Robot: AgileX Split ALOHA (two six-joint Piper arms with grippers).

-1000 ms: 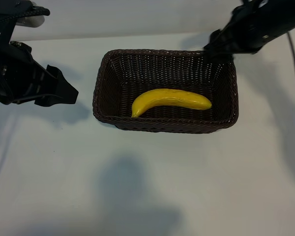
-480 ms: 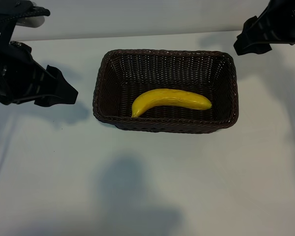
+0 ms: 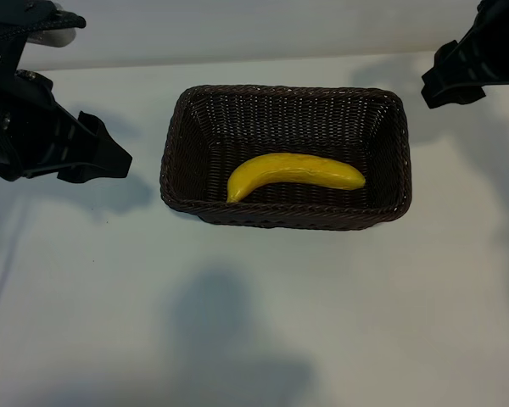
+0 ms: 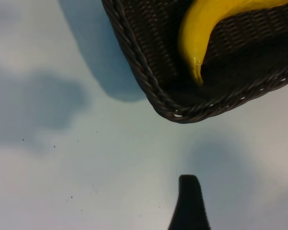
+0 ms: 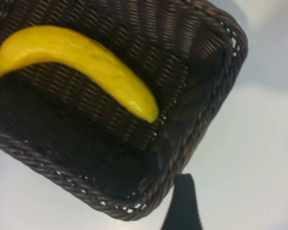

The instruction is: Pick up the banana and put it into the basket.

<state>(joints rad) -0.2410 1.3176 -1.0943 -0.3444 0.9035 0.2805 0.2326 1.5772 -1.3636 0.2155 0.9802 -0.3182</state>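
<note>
The yellow banana point(image 3: 293, 172) lies flat on the floor of the dark-brown wicker basket point(image 3: 288, 218) in the middle of the table. No gripper touches it. My left gripper point(image 3: 109, 146) hovers open and empty to the left of the basket. My right gripper point(image 3: 439, 78) hangs open and empty off the basket's far right corner. In the left wrist view the banana's stem end point(image 4: 198, 72) rests near a basket corner point(image 4: 180, 115), with one dark finger point(image 4: 189, 203) over bare table. The right wrist view shows the banana point(image 5: 86, 57), the basket rim point(image 5: 221, 110) and one finger point(image 5: 182, 203).
White tabletop point(image 3: 254, 322) surrounds the basket, with soft shadows of the arms on it. A pale wall edge runs along the far side of the table. Nothing else stands on the table.
My right gripper has drawn back from the basket's far right corner, outward to the right. The banana, the basket and my left gripper have not moved.
</note>
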